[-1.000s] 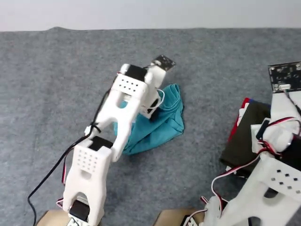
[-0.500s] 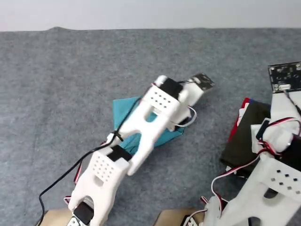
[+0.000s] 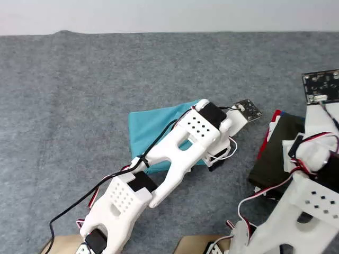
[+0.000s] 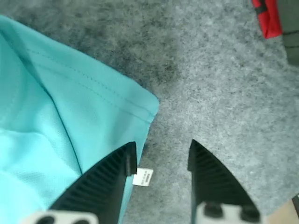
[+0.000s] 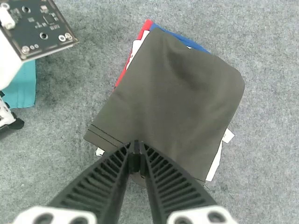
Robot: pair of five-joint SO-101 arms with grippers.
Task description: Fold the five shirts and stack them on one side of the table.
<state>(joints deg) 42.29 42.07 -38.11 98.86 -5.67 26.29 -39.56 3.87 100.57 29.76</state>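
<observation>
High view, starting at the left: the teal shirt point(image 3: 151, 127) lies folded into a rough rectangle near the middle of the grey tabletop point(image 3: 58, 90), apart from the pile on the right side. The left gripper point(image 4: 162, 148) is at the shirt's right-hand corner, jaws spread and holding nothing. In the left wrist view one jaw is over the hemmed edge beside a small white label point(image 4: 143, 177), and the other is over bare felt.

Further right sits the stack of folded shirts point(image 3: 273, 153). A dark shirt point(image 5: 173, 98) lies on top, with red, blue and white edges peeking out beneath. The right gripper point(image 5: 135, 148) is well above the stack, jaws pressed together, seemingly with nothing between them.

The teal cloth looks thin, light and limp. Lifted by a single layer at the corner, it would likely fall open. A safer hold pinches through all the layers at a folded edge. The felt will probably drag on the cloth if it is slid.
</observation>
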